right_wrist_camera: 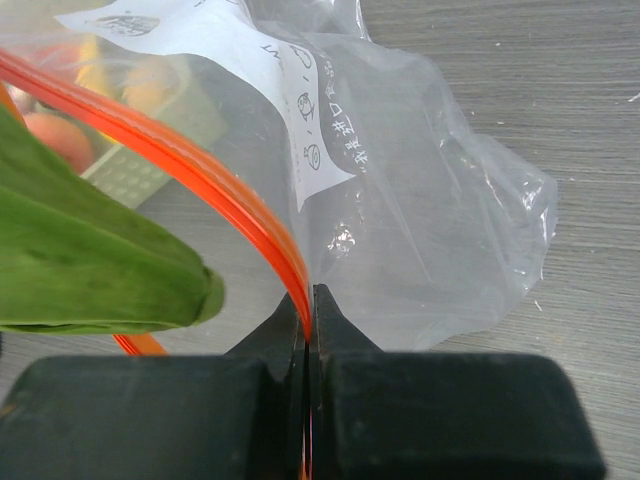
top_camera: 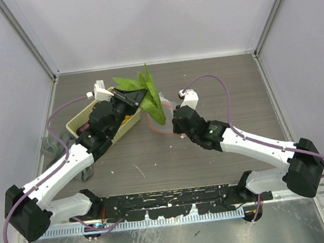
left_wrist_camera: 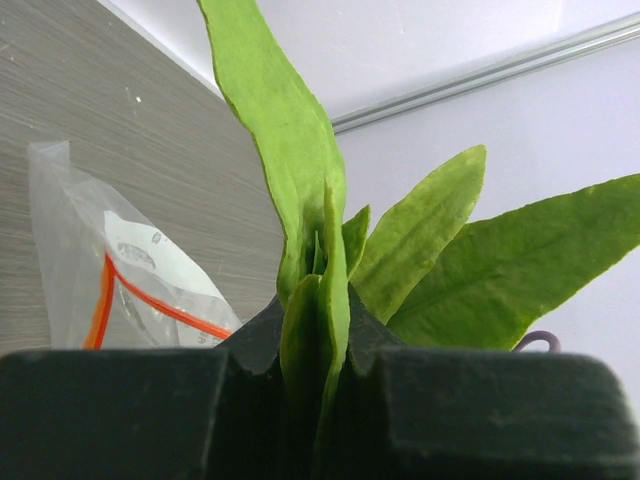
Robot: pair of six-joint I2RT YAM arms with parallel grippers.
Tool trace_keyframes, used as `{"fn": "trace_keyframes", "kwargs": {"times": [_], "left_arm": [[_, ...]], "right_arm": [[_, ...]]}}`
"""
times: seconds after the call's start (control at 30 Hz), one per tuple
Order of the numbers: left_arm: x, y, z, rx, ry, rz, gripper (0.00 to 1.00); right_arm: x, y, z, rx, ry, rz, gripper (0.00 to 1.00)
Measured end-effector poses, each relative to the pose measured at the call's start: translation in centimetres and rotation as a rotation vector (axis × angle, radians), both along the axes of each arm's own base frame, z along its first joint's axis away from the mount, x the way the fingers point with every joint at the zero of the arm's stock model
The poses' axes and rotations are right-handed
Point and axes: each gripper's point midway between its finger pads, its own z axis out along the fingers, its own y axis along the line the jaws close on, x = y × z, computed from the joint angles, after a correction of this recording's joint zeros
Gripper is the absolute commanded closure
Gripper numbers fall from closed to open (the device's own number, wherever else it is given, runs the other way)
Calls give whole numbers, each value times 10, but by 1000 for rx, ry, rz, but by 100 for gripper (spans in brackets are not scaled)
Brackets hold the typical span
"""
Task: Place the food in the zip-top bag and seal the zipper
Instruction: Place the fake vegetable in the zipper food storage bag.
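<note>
Big green leaf (left_wrist_camera: 290, 150), long pointed blades, clamped tight in L hand (left_wrist_camera: 315, 330) just beside the clear crinkly zip-top bag (right_wrist_camera: 430, 220). R hand (right_wrist_camera: 308, 310) pinched tight onto its red-orange zipper (right_wrist_camera: 200, 170).

On the worktop (top_camera: 217, 92): basket (top_camera: 83, 115) at 10 o'clock from centre, small food pieces (right_wrist_camera: 55, 138) in it, and cloth (top_camera: 51, 146) at 8 o'clock of the basket, by the left edge. In the left hand (top_camera: 142, 99): leaf (top_camera: 150, 93), at 3 o'clock of the basket, its tip just beside the zipper (right_wrist_camera: 200, 185). Near centre: bag (top_camera: 163, 120), at 5 o'clock of the leaf, its zipper edge in the right hand (top_camera: 178, 124), at 4 o'clock of the bag.
</note>
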Motion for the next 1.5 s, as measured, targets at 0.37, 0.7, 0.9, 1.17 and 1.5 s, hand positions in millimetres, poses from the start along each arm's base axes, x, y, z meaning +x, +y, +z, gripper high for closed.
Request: {"fn": "trace_keyframes", "kwargs": {"times": [0.37, 0.7, 0.9, 1.17, 1.5], "left_arm": [[-9, -20, -29, 47, 0, -16, 97], [-26, -35, -58, 103, 26, -51, 82], [-30, -36, -71, 145, 31, -54, 61], [-36, -28, -89, 281, 70, -70, 52], [-52, -29, -94, 392, 127, -159, 71]], "right_arm": [[-3, 8, 13, 78, -11, 21, 100], [-2, 10, 16, 94, -16, 22, 100], [-2, 9, 16, 93, -19, 19, 100], [-1, 9, 16, 93, -20, 16, 100], [-1, 8, 15, 85, -21, 20, 100]]}}
